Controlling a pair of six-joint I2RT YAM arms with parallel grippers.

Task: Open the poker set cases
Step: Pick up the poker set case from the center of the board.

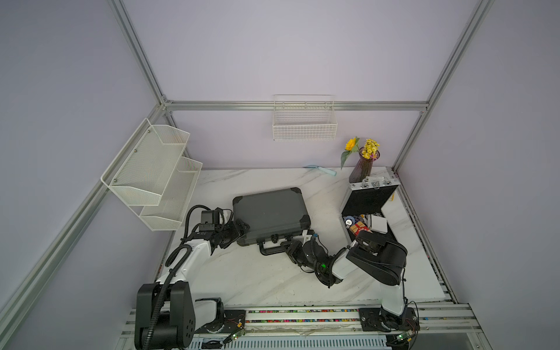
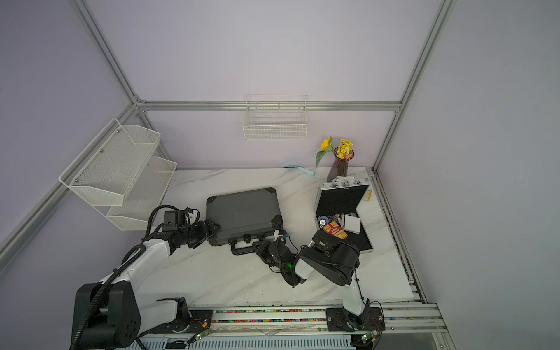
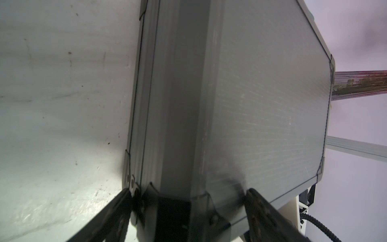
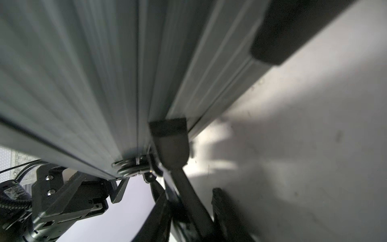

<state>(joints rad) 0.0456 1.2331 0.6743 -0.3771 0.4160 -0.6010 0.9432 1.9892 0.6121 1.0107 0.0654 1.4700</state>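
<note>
The larger dark grey case (image 1: 269, 212) (image 2: 242, 212) lies closed on the middle of the table, its black handle (image 1: 268, 251) toward me. My left gripper (image 1: 241, 226) (image 3: 188, 191) straddles its near-left black corner cap, one finger low by the table and one on the lid, not gripping it. My right gripper (image 1: 288, 244) (image 4: 187, 188) is closing around the right end of the handle (image 4: 173, 146), which runs between its fingers. The small silver case (image 1: 368, 197) (image 2: 342, 197) stands open at the right with its black-lined lid raised and chips and cards inside.
A vase of yellow flowers (image 1: 360, 166) stands behind the silver case, and a small blue tool (image 1: 321, 170) lies at the back edge. A white mesh shelf (image 1: 154, 175) hangs over the table's left side. A wire basket (image 1: 304, 127) hangs on the back wall.
</note>
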